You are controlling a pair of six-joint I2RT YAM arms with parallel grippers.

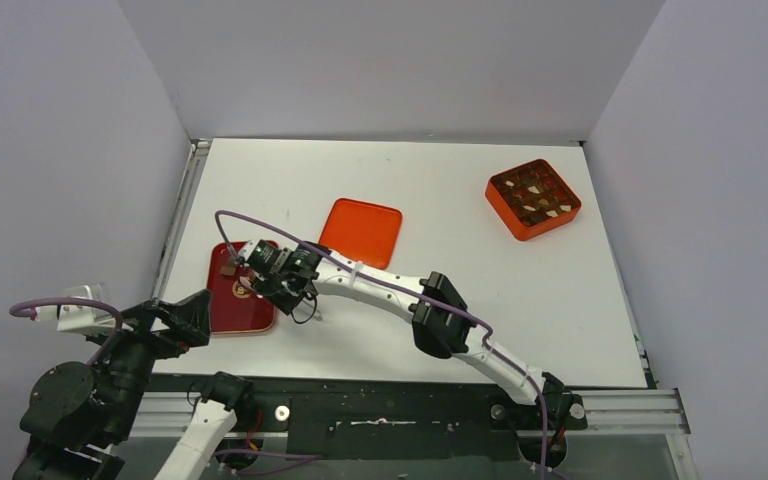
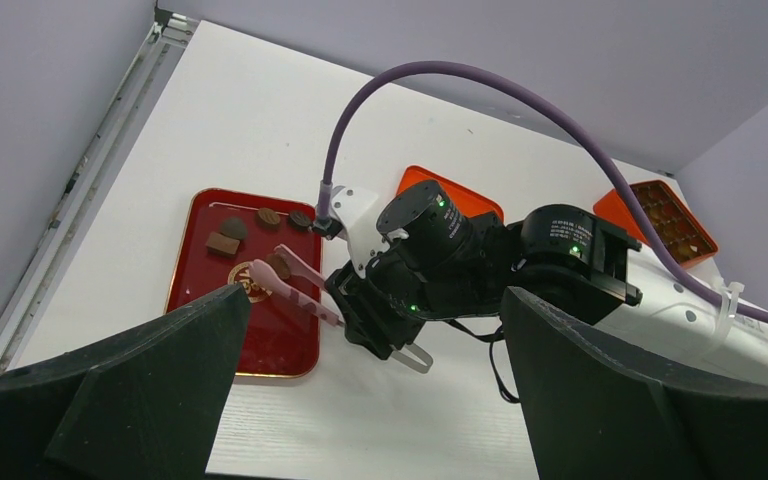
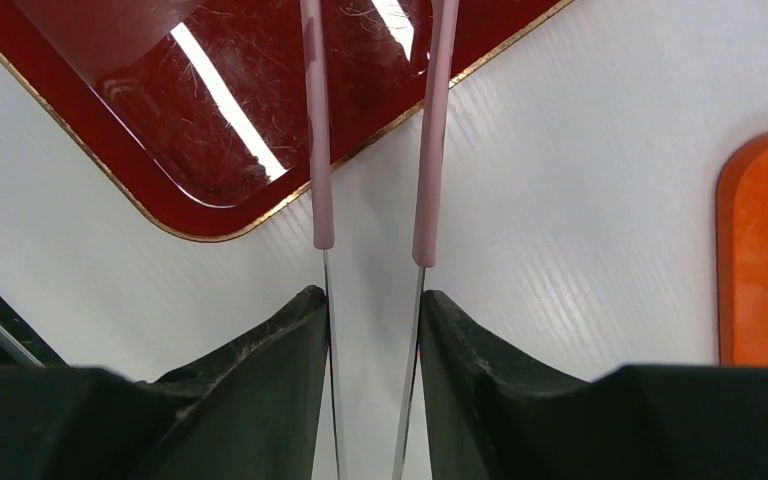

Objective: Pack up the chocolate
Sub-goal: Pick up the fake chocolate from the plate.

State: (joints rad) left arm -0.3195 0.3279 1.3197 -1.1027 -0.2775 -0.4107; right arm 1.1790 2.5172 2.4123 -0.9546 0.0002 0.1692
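- About five pieces of chocolate (image 2: pixel 222 243) lay on the red tray (image 2: pixel 290 340), waiting to be packed. Several compartments of the orange box (image 1: pixel 508 215), far right, looked filled.
- My right gripper (image 3: pixel 372 300) was clamped on the pink tongs (image 3: pixel 430 150), whose tips were over the tray. My left gripper (image 2: pixel 375 298) gaped wide, holding nothing.
- The orange lid (image 1: pixel 361 232) lay off the box on the white table (image 1: pixel 460 300), with plain pale walls around.

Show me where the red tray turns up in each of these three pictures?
Top view: the red tray is left of centre, partly hidden under an arm.
Left wrist view: the tray is left of centre, with chocolate pieces on it.
Right wrist view: the tray is at top left, behind the pink tongs.
Shared landmark: the orange lid, to the tray's right in all three.
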